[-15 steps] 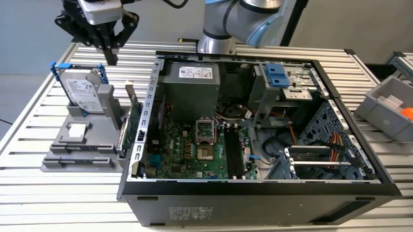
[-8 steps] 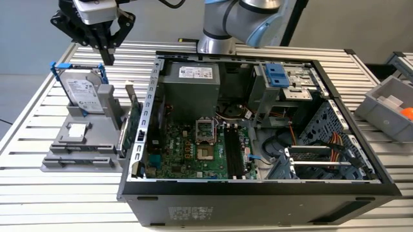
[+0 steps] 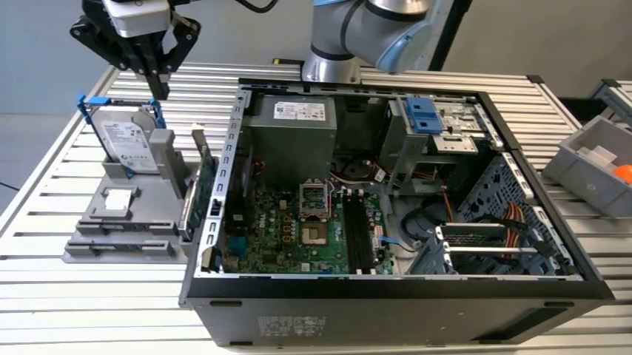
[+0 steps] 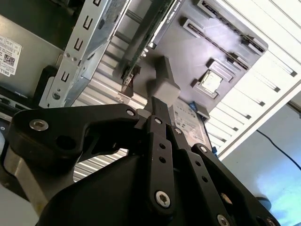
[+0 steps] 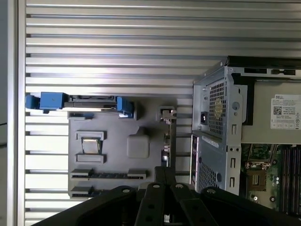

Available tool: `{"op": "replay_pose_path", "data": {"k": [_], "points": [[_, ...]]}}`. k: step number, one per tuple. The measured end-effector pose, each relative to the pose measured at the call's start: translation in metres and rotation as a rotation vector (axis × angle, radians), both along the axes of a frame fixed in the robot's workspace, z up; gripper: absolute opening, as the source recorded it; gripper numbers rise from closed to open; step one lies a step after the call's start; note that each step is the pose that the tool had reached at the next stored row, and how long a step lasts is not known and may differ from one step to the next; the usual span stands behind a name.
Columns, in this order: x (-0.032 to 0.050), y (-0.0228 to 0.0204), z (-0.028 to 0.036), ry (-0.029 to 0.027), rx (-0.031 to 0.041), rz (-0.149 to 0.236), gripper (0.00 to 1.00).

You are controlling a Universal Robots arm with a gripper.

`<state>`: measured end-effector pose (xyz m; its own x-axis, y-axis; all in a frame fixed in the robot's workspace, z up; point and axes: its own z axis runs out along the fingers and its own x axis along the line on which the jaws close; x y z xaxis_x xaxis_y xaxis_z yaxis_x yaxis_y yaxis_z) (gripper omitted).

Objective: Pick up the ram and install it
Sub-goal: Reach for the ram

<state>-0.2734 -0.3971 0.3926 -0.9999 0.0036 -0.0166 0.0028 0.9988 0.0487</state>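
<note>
Over on the exterior view's left, toward the far side, your gripper (image 3: pixel 158 86) hangs above the hard drive (image 3: pixel 129 144) with its fingers pinched together on nothing, so no ram in hand yet. Best I can tell, the ram (image 4: pixel 225 20) is the dark strip lying in a slot at the near end of the grey holder (image 3: pixel 99 255), well apart from the fingertips. The slot beside it looks similar, so double-check. For the pickup I'd spread the fingers before dropping, set them across the stick's thin faces around mid-length, and come straight down so you don't clip the expansion card (image 3: pixel 204 185) standing just right of the holder.
</note>
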Motion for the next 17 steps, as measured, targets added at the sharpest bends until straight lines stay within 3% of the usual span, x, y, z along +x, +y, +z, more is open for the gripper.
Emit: {"op": "replay_pose_path", "data": {"k": [17], "points": [[-0.0153, 0.0, 0.0, 0.0038, 0.0, 0.0, 0.0]]}}
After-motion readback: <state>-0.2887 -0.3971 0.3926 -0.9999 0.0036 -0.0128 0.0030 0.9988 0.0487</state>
